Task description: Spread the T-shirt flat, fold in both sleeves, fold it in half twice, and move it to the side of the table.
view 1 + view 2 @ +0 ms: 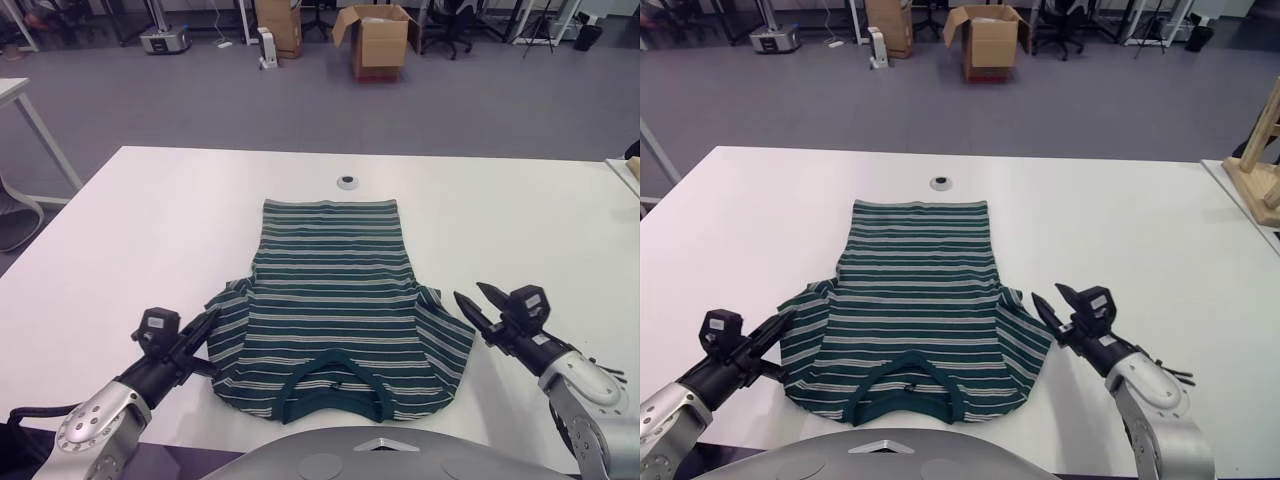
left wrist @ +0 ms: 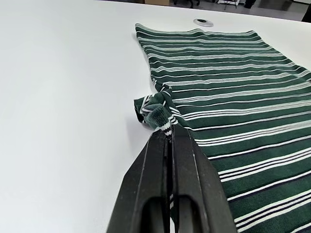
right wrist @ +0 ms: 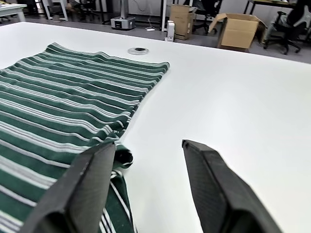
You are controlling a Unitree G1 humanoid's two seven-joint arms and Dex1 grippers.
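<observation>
A green T-shirt (image 1: pixel 335 290) with white stripes lies flat on the white table (image 1: pixel 150 230), its collar (image 1: pixel 332 378) toward me and its hem at the far side. My left gripper (image 1: pixel 205 326) is shut on the bunched edge of the left sleeve (image 2: pixel 155 109), low on the table beside the shirt. On the other side, my right gripper (image 1: pixel 472 296) stands open just beyond the right sleeve (image 1: pixel 445 335). In the right wrist view its fingers (image 3: pixel 92 174) straddle bare table, with the sleeve's edge (image 3: pixel 119 150) at one fingertip.
A round cable grommet (image 1: pixel 347 181) sits in the table just beyond the shirt's hem. Bare tabletop stretches to both sides. A wooden stand (image 1: pixel 1260 165) is at the far right edge. Cardboard boxes (image 1: pixel 378 38) stand on the floor behind.
</observation>
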